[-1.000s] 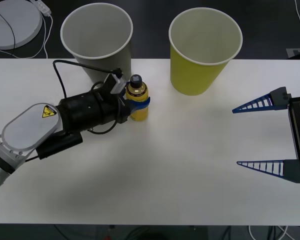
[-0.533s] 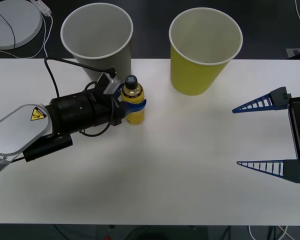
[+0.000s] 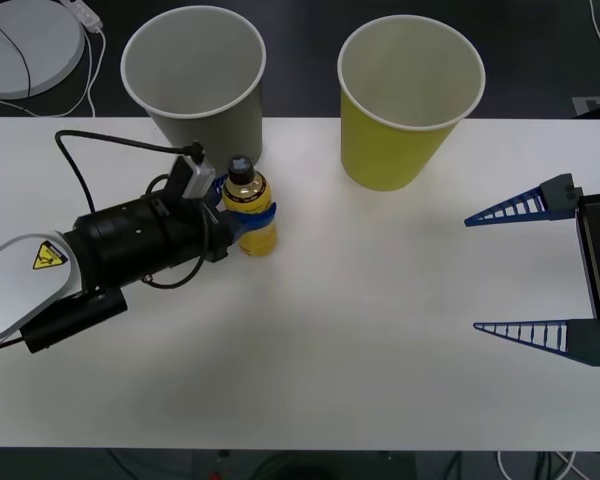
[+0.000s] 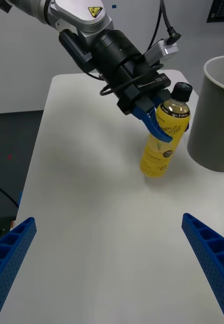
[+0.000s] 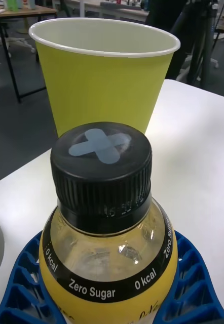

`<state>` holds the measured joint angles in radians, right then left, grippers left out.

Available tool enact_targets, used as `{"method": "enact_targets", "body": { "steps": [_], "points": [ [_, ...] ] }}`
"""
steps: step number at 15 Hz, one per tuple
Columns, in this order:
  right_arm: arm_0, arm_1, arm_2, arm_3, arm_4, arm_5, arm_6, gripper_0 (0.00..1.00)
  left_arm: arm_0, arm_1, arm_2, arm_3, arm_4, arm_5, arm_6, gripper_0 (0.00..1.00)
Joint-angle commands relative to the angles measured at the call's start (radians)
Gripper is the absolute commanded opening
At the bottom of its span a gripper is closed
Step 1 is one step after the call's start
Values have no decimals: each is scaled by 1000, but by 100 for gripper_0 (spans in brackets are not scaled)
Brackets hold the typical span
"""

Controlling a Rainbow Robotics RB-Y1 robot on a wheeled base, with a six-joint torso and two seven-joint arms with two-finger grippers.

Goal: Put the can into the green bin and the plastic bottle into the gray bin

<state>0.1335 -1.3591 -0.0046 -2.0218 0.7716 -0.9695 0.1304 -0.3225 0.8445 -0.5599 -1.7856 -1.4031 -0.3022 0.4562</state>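
Note:
My left gripper (image 3: 251,214) is shut on the plastic bottle (image 3: 257,238), a small yellow one with a black cap, holding it just below the neck. In the right wrist view the plastic bottle (image 4: 165,134) leans a little, right beside the gray bin (image 4: 216,116). The gray bin (image 3: 195,80) stands just behind the bottle at the back left. At the back, right of centre, stands the green bin (image 3: 410,100). The green bin (image 5: 104,86) also rises behind the bottle's cap (image 5: 101,152). My right gripper (image 3: 525,270) hangs open over the table's right side. The can is out of view.
The white table (image 3: 380,350) has free room across its middle and front. A round white disc (image 3: 25,45) with a cable lies off the table at the back left. A black cable (image 3: 110,145) loops over my left wrist.
My left arm has drawn back to the left with the bottle in its grip, bringing it in front of the gray bin. The right arm has not moved.

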Motion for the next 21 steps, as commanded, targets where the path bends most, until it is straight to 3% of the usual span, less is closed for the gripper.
{"method": "enact_targets", "body": {
  "steps": [1,8,17,21],
  "points": [
    [0,0,0,0,0,0,0,100,54,41,0,-54,-7,57,10,0],
    [0,0,0,0,0,0,0,100,191,160,15,-181,-13,192,22,0],
    [0,0,0,0,0,0,0,100,319,289,140,-236,26,193,95,0],
    [0,0,0,0,0,0,0,100,418,349,247,-284,44,175,134,0]
  ]
}}
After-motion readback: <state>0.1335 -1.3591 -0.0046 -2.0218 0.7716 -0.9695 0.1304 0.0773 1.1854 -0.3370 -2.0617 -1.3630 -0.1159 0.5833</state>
